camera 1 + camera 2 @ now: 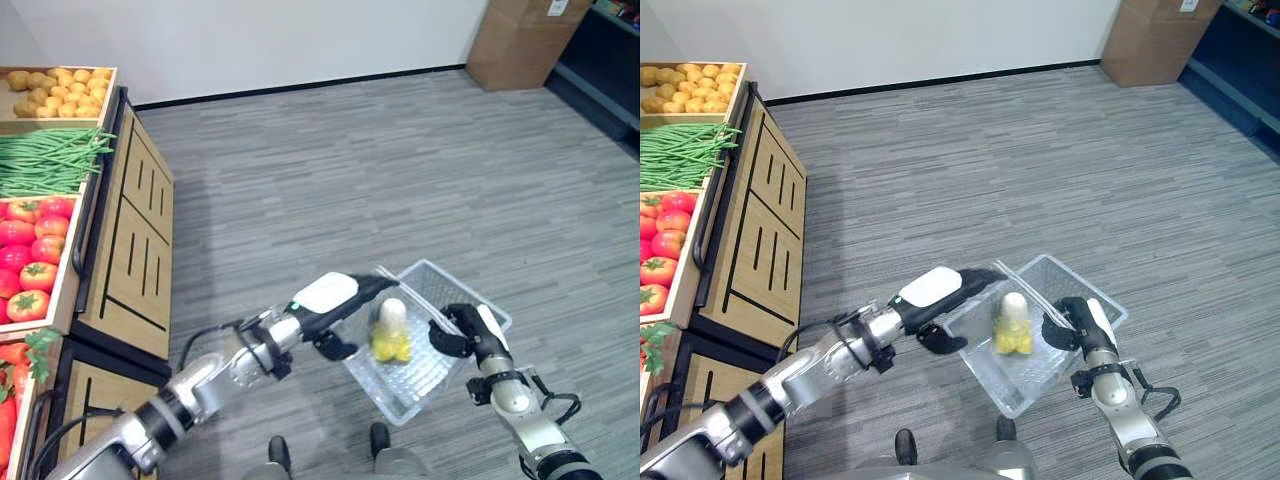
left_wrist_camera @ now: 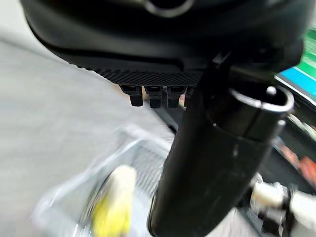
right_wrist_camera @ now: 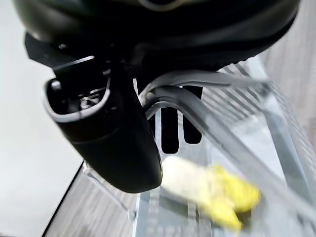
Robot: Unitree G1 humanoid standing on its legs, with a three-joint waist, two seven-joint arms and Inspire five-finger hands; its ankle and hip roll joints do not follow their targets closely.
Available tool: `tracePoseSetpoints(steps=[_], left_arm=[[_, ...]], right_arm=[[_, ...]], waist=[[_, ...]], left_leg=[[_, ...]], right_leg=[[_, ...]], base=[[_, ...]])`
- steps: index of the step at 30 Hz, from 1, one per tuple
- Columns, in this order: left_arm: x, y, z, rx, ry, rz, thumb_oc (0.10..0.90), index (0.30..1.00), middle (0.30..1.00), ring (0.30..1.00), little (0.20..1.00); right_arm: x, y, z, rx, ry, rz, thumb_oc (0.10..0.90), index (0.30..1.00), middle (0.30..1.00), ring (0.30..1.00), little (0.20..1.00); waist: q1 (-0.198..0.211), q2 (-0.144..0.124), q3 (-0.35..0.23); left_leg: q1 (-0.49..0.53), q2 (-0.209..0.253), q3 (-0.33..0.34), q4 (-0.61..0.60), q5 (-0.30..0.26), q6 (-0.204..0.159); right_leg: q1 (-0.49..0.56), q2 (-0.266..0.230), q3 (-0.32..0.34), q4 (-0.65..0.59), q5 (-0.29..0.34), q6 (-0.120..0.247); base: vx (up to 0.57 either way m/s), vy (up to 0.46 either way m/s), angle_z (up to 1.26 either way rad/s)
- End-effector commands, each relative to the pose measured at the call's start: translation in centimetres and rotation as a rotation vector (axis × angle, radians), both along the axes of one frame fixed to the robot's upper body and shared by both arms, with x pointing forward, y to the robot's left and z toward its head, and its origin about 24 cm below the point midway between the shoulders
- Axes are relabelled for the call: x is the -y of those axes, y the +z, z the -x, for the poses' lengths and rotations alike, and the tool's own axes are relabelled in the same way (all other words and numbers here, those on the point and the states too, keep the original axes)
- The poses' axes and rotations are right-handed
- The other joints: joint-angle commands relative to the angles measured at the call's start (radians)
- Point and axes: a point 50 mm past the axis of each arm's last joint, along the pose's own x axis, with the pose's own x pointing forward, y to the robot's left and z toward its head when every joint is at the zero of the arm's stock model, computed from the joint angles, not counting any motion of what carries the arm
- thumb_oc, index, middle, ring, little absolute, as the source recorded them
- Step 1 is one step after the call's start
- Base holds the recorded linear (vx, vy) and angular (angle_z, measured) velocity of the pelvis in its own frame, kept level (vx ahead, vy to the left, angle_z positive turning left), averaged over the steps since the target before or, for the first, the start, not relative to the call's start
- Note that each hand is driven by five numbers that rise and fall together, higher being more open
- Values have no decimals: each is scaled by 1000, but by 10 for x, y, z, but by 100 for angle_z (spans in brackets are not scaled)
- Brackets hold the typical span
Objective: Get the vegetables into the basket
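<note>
— Where do we stand?
— Our right hand grips the basket's handle; the cabbage lies inside the basket, near its left edge, long axis running front to back.
— And the left hand?
— Straight-fingered, empty, just left of the cabbage — the produce shelf lies well off to its left.
</note>
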Motion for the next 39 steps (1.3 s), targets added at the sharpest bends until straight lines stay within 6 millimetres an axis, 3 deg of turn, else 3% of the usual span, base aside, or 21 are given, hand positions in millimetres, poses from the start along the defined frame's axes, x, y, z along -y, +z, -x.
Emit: tracePoseSetpoints(steps=[1,3,4,5,7,9,10,12,15,21,24,26,28,32,36,39], left_arm=[[-28,16,-21,-38,212,241,900,1000,1000,1000,1000],[-63,-18,-6,-168,452,263,900,1000,1000,1000,1000],[-63,-19,-6,-169,452,263,900,1000,1000,1000,1000],[-93,-53,16,-303,686,277,900,1000,1000,1000,1000],[-114,-84,35,-403,876,225,900,1000,1000,1000,1000],[-121,-95,45,-446,960,221,900,1000,1000,1000,1000],[-132,-126,69,-572,1148,153,900,1000,1000,1000,1000],[-135,-133,77,-588,1174,63,900,1000,1000,1000,1000],[-141,-155,110,-737,1286,-47,900,1000,1000,1000,1000],[-137,-166,132,-835,1315,-119,900,1000,1000,1000,1000],[-132,-167,129,-831,1307,-98,900,1000,1000,1000,1000],[-126,-166,124,-816,1305,-66,900,1000,1000,1000,1000],[-121,-164,115,-796,1303,-28,900,1000,1000,1000,1000],[-121,-160,104,-756,1291,-28,900,1000,1000,1000,1000],[-126,-158,99,-736,1298,-42,900,1000,1000,1000,1000],[-133,-152,89,-691,1314,-46,900,1000,1000,1000,1000]], right_arm=[[14,75,-45,414,-61,31,400,300,300,300,300],[22,69,-36,389,-99,46,400,300,300,300,300],[22,68,-36,388,-99,47,400,300,300,300,300],[29,64,-28,368,-136,60,400,300,300,300,300],[35,60,-24,337,-145,94,400,300,300,300,300],[38,59,-21,322,-153,121,400,300,300,300,300],[46,53,-15,270,-163,197,400,300,300,300,300],[48,53,-14,261,-165,215,400,300,300,300,300],[53,51,-10,231,-156,251,400,300,300,300,300],[53,55,-8,231,-122,270,400,300,300,300,300],[56,54,-6,224,-128,275,400,300,300,300,300],[58,53,-4,215,-133,283,400,300,300,300,300],[62,51,1,208,-163,288,400,300,300,300,300],[60,46,5,201,-201,268,400,300,300,300,300],[53,35,6,171,-209,239,400,300,300,300,300],[36,27,-2,183,-214,162,400,300,300,300,300]], waist=[[45,-17,-37],[56,-15,-30],[54,-14,-33],[66,-14,-23],[72,-13,-13],[73,-14,-13],[75,-15,-3],[76,-14,2],[74,-12,10],[69,-1,16],[67,2,32],[67,3,50],[74,0,58],[84,-12,55],[93,-27,45],[106,-70,50]], left_leg=[[61,50,-52,27,-102,-49],[64,53,-59,27,-99,-50],[67,53,-60,24,-105,-50],[61,57,-69,29,-100,-52],[47,64,-81,39,-96,-55],[36,65,-86,43,-92,-57],[23,75,-95,57,-88,-62],[14,82,-103,69,-87,-65],[9,98,-108,84,-84,-72],[0,127,-112,95,-54,-90],[-39,136,-117,163,-33,-105],[-81,113,-132,256,-38,-108],[-122,88,-147,197,-40,-93],[-208,126,-83,100,41,-90],[-192,99,-67,94,14,-70],[-199,48,-19,131,-43,-29]], right_leg=[[-8,-36,-1,33,-40,49],[1,-34,-8,34,-44,47],[4,-33,-10,32,-49,48],[3,-31,-17,41,-55,44],[-2,-30,-27,56,-65,40],[-10,-29,-31,62,-67,37],[-17,-22,-40,82,-80,28],[-24,-16,-45,98,-92,20],[-40,3,-47,138,-118,6],[-42,36,-56,146,-141,-20],[-30,45,-70,138,-152,-35],[-21,41,-80,148,-164,-43],[-17,21,-93,144,-162,-29],[11,-2,-109,131,-174,-3],[23,-29,-93,142,-178,23],[-12,-93,-59,182,-101,66]], base=[[20,-36,12],[30,-29,12],[30,-46,9],[16,-46,15],[-18,-68,19],[-11,-75,17],[-4,-77,29],[9,-113,32],[22,-122,14],[17,-119,-1],[-14,-113,5],[-16,-42,36],[58,71,26],[170,164,39],[187,220,-14],[182,334,-19]])
